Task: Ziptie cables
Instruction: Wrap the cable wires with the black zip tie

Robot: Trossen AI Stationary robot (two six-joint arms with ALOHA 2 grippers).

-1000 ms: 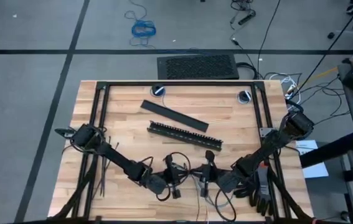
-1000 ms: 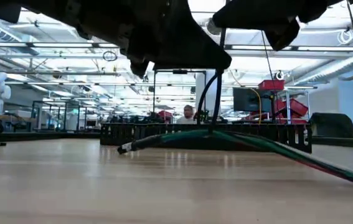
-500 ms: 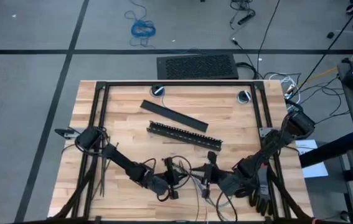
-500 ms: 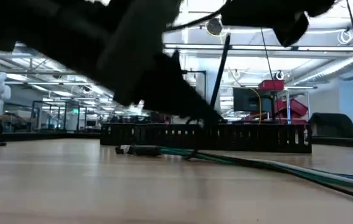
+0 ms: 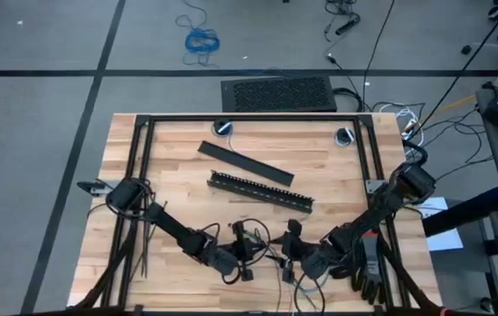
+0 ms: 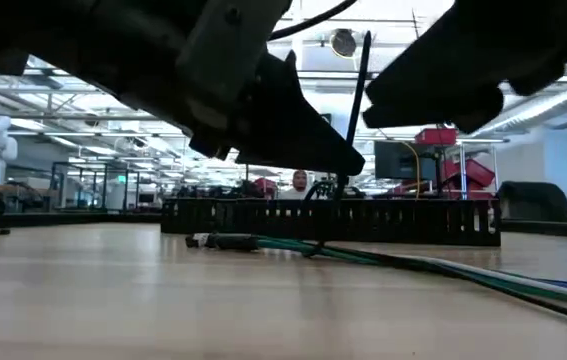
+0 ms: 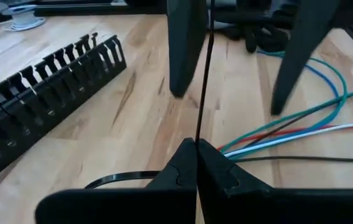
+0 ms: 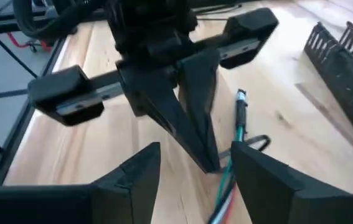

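The cables (image 7: pixel 301 127), thin green, blue, red and white wires, lie flat on the wood near the table's front edge (image 8: pixel 229 168). My left gripper (image 7: pixel 196 149) (image 5: pixel 250 252) is shut on a thin black ziptie (image 7: pixel 205 62), whose tail rises above the cables (image 6: pixel 359 100). A loop of black strip (image 7: pixel 117 180) lies beside the bundle. My right gripper (image 8: pixel 195 152) (image 5: pixel 291 250) faces the left one, open. Its fingers (image 7: pixel 185 50) stand on either side of the ziptie's tail without touching it. My left gripper pinches the ziptie's straight tail (image 7: pixel 199 127) between its two shut fingertips. The fingers slant downward toward the table. The tail runs on past the tips and stands nearly upright in the low view, while the strip's lower end stays down by the cables.
A black slotted bar (image 5: pixel 262 190) and a flat black bar (image 5: pixel 244 163) lie mid-table behind the grippers. Spare black strips (image 5: pixel 143 247) lie by the left frame rail. Dark gear (image 5: pixel 367 276) sits at the near right. A person (image 6: pixel 301 182) shows far behind the table.
The cable bundle, humped up under my left gripper a second ago, has sunk flat onto the table. My left gripper has tipped and stayed shut. My right gripper has come down and nearer the left one.
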